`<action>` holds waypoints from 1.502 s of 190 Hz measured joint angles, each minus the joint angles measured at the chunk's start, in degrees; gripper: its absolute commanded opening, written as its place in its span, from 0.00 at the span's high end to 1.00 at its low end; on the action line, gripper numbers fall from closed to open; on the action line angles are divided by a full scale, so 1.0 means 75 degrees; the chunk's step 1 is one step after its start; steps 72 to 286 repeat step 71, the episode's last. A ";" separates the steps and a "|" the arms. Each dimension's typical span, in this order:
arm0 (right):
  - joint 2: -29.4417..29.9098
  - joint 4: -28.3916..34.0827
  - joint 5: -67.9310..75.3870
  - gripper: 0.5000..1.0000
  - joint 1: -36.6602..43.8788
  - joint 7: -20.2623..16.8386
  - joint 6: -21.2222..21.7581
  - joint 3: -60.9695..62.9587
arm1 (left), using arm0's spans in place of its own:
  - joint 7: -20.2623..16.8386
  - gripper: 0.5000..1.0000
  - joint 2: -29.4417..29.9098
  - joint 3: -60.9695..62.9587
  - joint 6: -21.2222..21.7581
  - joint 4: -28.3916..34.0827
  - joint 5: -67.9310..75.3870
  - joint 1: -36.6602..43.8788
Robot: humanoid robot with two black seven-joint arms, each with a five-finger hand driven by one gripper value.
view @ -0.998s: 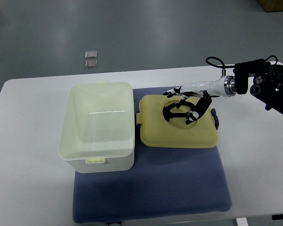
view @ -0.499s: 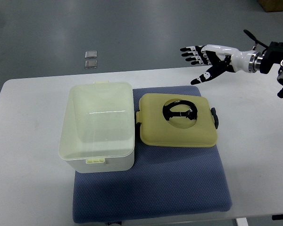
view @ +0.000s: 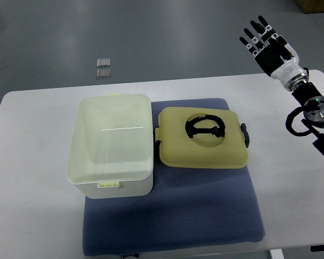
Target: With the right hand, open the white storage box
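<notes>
On the white table [view: 38,216], the biggest thing lying flat is the blue mat [view: 173,216], reaching from the middle to the near edge. The white storage box [view: 111,144] sits on the mat's left side, overhanging onto bare tabletop, open to the top and, as far as I can see, with nothing inside. Just beside it on the right, flat on the mat, lies its yellow lid [view: 202,139], with a round cut-out holding a black handle [view: 205,127] and a dark latch [view: 245,135] on its right edge. I judge the box opened and the job essentially done. My right hand [view: 269,46] is lifted beyond the table's far right corner, fingers [view: 254,33] spread and holding nothing, well apart from the lid. What remains is a clean retreat: I should keep the arm high and clear so it cannot nudge the lid against the box. Nothing blocks that path. Two small grey squares [view: 104,68] lie on the floor past the far edge, out of the way.
</notes>
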 measured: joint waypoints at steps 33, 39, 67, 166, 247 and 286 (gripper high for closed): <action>0.0613 0.0000 0.0406 0.08 -0.0324 0.0009 0.0056 0.0199 | 0.0001 0.00 0.0000 -0.0007 0.0000 0.0012 -0.0008 0.0002; 0.0679 0.0000 0.0413 0.08 -0.0371 0.0009 0.0062 0.0272 | 0.0001 0.00 0.0000 -0.0012 0.0000 0.0021 -0.0009 0.0002; 0.0826 0.0000 0.0421 0.08 -0.0528 0.0012 0.0077 0.0633 | 0.0002 0.00 0.0000 -0.0017 0.0000 0.0048 -0.0012 0.0001; 0.0830 0.0000 0.0421 0.08 -0.0536 0.0012 0.0078 0.0648 | 0.0002 0.00 0.0000 -0.0017 0.0000 0.0048 -0.0012 0.0001; 0.0830 0.0000 0.0421 0.08 -0.0536 0.0012 0.0078 0.0648 | 0.0002 0.00 0.0000 -0.0017 0.0000 0.0048 -0.0012 0.0001; 0.0830 0.0000 0.0421 0.08 -0.0536 0.0012 0.0078 0.0648 | 0.0002 0.00 0.0000 -0.0017 0.0000 0.0048 -0.0012 0.0001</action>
